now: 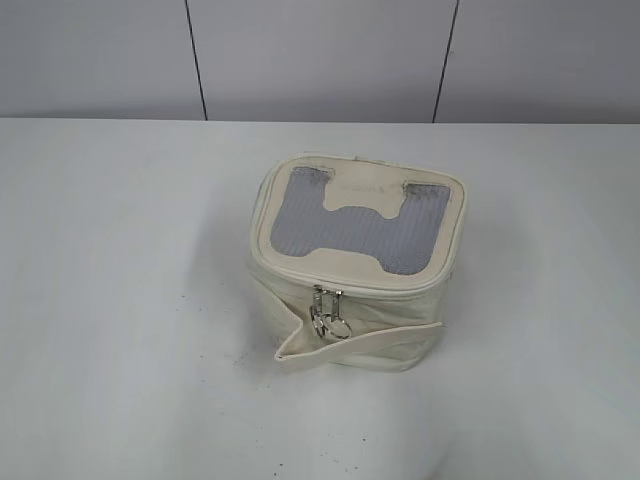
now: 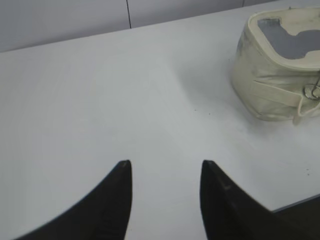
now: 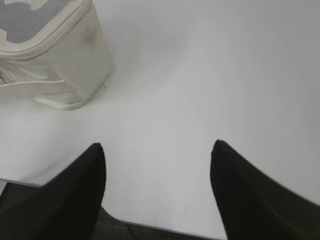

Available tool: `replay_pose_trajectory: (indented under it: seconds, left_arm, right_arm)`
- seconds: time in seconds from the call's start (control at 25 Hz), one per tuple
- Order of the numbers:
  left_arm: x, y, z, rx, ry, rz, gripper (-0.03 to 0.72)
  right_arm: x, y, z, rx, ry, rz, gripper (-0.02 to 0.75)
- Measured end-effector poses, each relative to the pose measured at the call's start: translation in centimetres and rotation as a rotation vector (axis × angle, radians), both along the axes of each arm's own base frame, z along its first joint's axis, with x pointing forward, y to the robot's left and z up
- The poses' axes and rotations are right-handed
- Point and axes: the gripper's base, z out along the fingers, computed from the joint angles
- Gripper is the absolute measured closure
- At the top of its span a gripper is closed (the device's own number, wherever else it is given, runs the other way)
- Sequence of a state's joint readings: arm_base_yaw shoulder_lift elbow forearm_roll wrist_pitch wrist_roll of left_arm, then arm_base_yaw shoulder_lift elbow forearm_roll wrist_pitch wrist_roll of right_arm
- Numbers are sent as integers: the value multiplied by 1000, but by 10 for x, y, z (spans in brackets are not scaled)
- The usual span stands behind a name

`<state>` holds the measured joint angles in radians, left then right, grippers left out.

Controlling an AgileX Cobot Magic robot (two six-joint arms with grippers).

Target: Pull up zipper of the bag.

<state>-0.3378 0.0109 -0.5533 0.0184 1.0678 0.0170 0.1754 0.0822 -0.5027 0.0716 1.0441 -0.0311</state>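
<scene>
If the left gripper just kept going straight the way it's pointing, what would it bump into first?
Probably nothing but the bare white table. The left gripper is open and points across empty tabletop toward the wall, while the bag sits off to its right, outside that line. Depth is hard to judge.

Colours as I see them from my feeds:
- bag (image 1: 355, 300): cream-white fabric; grey ribbed H-shaped panel (image 1: 360, 222) on top; cream strap band (image 1: 360, 345).
- zipper (image 1: 360, 283): cream track; silver metal sliders (image 1: 328, 310) with ring pulls.
- surface (image 1: 120, 300): plain white.
- left gripper (image 2: 166, 200) and right gripper (image 3: 157, 190): black jaws.
- wall (image 1: 320, 55): pale grey, dark seams.
</scene>
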Motion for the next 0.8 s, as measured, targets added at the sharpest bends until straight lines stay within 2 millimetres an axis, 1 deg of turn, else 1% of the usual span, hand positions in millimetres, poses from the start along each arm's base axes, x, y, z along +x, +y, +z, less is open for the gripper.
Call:
replay_pose_trajectory:
  seconds: [0.16,0.8]
  left_arm:
    - [5,-3,-3,1,29,-6,339]
    - [6,-3,-3,-2,27,-8,340]
  right_arm:
    - [-8,-1,0,9,-48,0,223]
    - [-8,-1,0,9,-49,0,223]
